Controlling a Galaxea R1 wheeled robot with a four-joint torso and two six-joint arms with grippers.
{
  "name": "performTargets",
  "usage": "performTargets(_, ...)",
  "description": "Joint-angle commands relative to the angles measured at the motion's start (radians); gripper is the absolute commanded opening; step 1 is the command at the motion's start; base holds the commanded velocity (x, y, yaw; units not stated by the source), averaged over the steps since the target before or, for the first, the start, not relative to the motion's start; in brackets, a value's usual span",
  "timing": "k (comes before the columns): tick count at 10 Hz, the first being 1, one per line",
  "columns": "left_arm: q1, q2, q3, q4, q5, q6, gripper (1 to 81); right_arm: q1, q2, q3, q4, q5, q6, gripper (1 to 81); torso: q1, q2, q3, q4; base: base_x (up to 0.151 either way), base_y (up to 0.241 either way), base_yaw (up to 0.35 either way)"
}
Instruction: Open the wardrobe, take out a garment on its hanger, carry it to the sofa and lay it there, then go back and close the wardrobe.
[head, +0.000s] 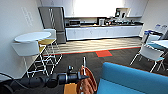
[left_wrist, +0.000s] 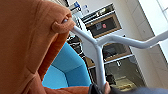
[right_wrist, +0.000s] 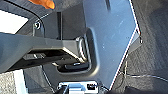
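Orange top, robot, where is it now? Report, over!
Left gripper shut on white hanger. Orange top hanging beside blue sofa. Not laid down yet.

Round white table, fridge, kitchen counter.

An office break room: beyond the left hand holding the garment, a long white counter with a microwave, a steel fridge, a high table with stools, café chairs, carpet tiles, and a blue sofa just beside the hand.
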Motion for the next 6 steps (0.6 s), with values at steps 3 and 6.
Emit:
performTargets(3,-0.165,-0.005,0.050,0.025,-0.106,0.009,1.0,0.018,-0.011,0.005,0.001,-0.044,0.002,81.1,0.000,0.000,-0.007,0.000,0.000,0.000,-0.339)
performTargets(6,-0.165,-0.010,0.053,0.027,-0.112,0.009,1.0,0.017,-0.011,0.005,0.001,-0.044,0.002,81.1,0.000,0.000,-0.008,0.000,0.000,0.000,-0.339)
